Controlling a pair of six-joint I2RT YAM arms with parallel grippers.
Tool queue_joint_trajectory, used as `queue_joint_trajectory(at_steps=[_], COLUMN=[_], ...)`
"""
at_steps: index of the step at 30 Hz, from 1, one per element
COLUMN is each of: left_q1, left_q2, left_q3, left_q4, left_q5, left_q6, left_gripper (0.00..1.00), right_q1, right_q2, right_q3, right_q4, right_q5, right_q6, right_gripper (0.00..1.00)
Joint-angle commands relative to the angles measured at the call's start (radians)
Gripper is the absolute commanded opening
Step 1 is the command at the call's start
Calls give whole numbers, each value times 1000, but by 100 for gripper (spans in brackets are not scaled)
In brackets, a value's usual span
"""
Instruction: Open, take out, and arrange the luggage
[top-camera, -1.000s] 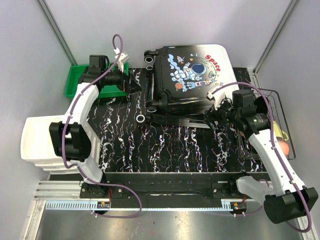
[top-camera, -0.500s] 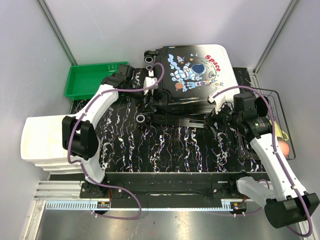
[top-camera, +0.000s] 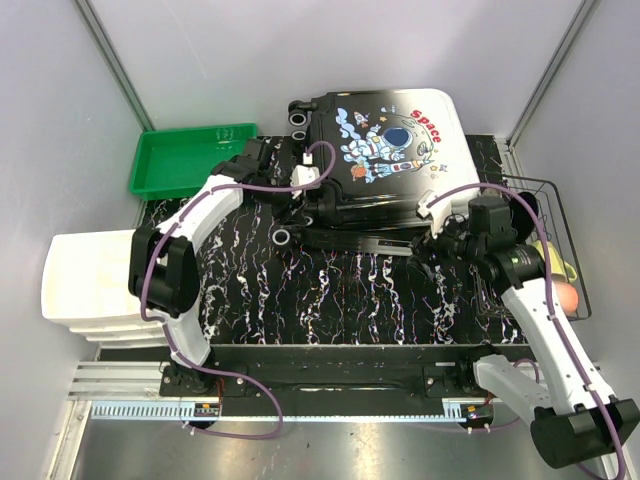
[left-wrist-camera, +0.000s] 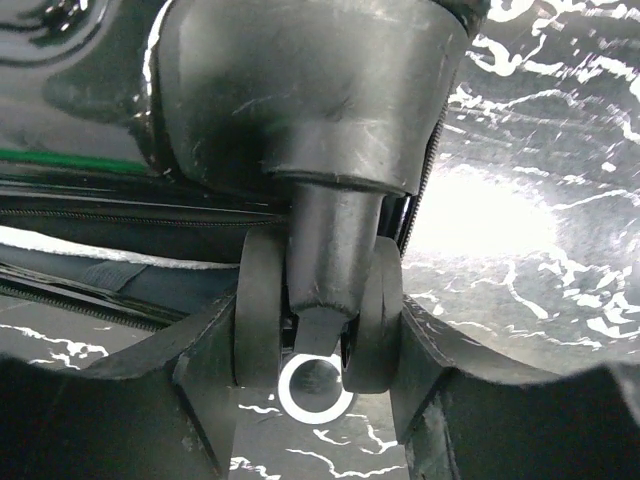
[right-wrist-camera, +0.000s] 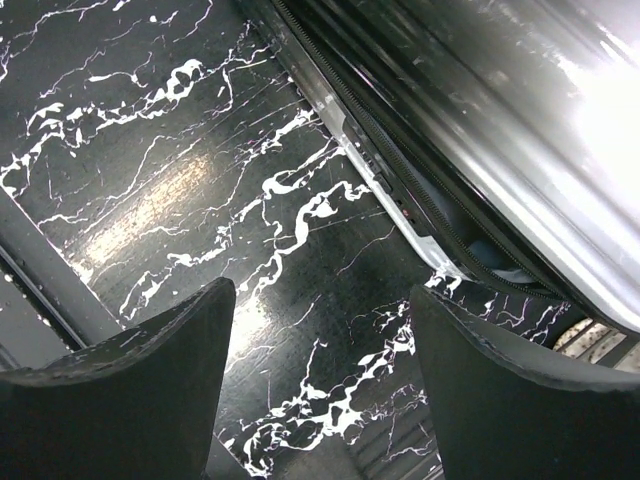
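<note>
1. Luggage (top-camera: 385, 150): unmoved. It lies flat at the far centre of the tabletop (top-camera: 330, 290), with the lid only a crack ajar along its near edge.
2. Your left arm (top-camera: 215, 205) has swung right from the green bin (top-camera: 180, 165) to the luggage's near-left corner.
3. Left fingers (left-wrist-camera: 190, 400): wide a second ago, now closed onto a caster (left-wrist-camera: 318, 300). This is probably a hold for lifting the lid open.
4. Right fingers (right-wrist-camera: 130, 390): unchanged, spread and empty above the tabletop by the near-right edge.
</note>
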Motion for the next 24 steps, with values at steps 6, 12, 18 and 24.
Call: queue_joint_trajectory(at_steps=[6,12,18,24], left_q1=[79,149,206,226], left_q2=[-138,-95,-2,58], left_q3=[155,188,230,274], left_q4=[372,705,973,1064], left_q5=[238,270,279,256], left_q6=[-606,-1052,-1454,-1620], left_gripper=[0,0,0,0], right_q1=[-1,1,56,126], right_q2=[-247,-220,-185,-149], right_q3=[-193,-236,-290,-320], right_q4=[230,423,823,1029], right_q5=[-13,36,162,228], right_q6=[-150,-265,-428,-678], right_gripper=[78,81,92,98])
